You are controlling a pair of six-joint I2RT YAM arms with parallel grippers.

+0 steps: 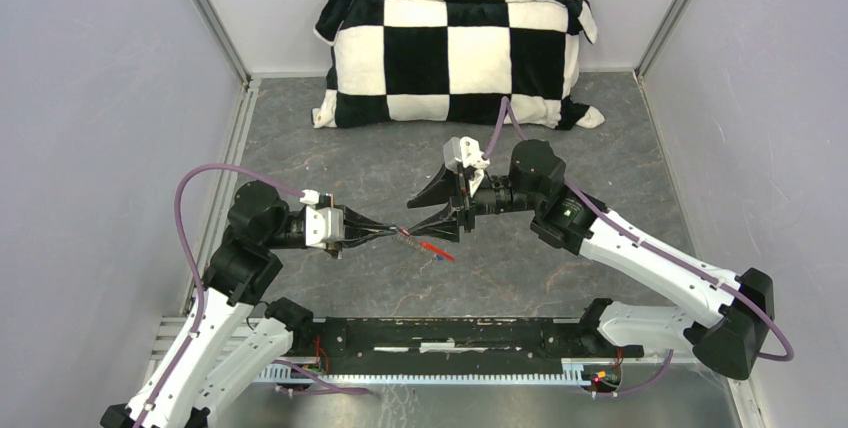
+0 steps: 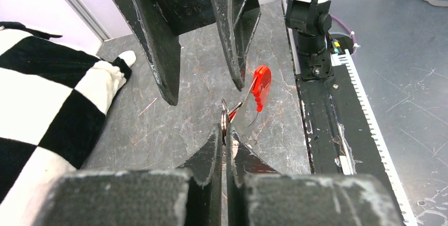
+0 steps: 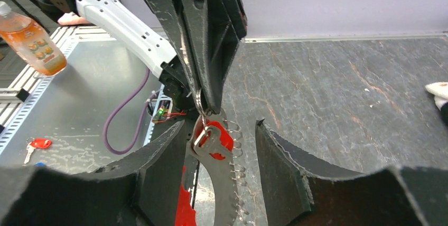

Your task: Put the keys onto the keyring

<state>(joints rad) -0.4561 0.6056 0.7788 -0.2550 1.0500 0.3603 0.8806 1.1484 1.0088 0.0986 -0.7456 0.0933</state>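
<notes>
The left gripper (image 2: pixel 226 131), clamped on the thin silver wire keyring (image 2: pixel 224 112), presumably steadies it so the right gripper (image 1: pixel 411 220), jaws apart, can work the red-gripped silver carabiner hanging from it.

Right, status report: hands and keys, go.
Left hand shut on keyring. Right hand open, close in front. Red key lying on the metal surface. Nothing blocking.

Pillow (image 1: pixel 455 53) on table (image 1: pixel 350 148), behind keys (image 1: pixel 432 248)
</notes>
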